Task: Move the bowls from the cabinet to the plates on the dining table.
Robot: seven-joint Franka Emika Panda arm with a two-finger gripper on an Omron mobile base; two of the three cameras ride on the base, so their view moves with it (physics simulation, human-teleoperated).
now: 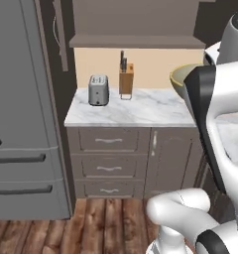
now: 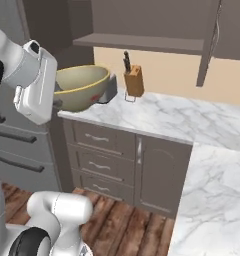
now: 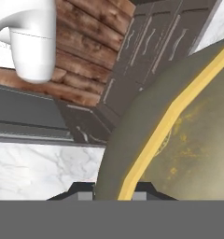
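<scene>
The gripper (image 3: 115,191) is closed on the rim of the olive-tan bowl (image 2: 81,86); in the hand view the yellow-edged rim passes between the two finger tips at 6 o'clock, with the outer wall to one side and the speckled inner surface to the other. The bowl is carried in the air, tilted, clear of any surface. In the right base view it sits at 10 o'clock, just beside the white hand, in front of the left end of the marble counter (image 2: 167,120). In the left base view part of the bowl (image 1: 180,82) shows at 2 o'clock, behind the dark forearm.

Below the bowl, the hand view shows wood plank flooring (image 3: 86,51) and grey drawer fronts.

Farther out, the counter carries a silver toaster (image 1: 98,90) at 11 o'clock in the left base view and a wooden knife block (image 1: 126,78) just right of it, the two near but apart. Three drawers (image 1: 109,166) with wavy pulls sit under the counter. A grey refrigerator (image 1: 22,109) stands at 9 o'clock. An open shelf (image 1: 136,40) hangs above the counter at 12 o'clock
</scene>
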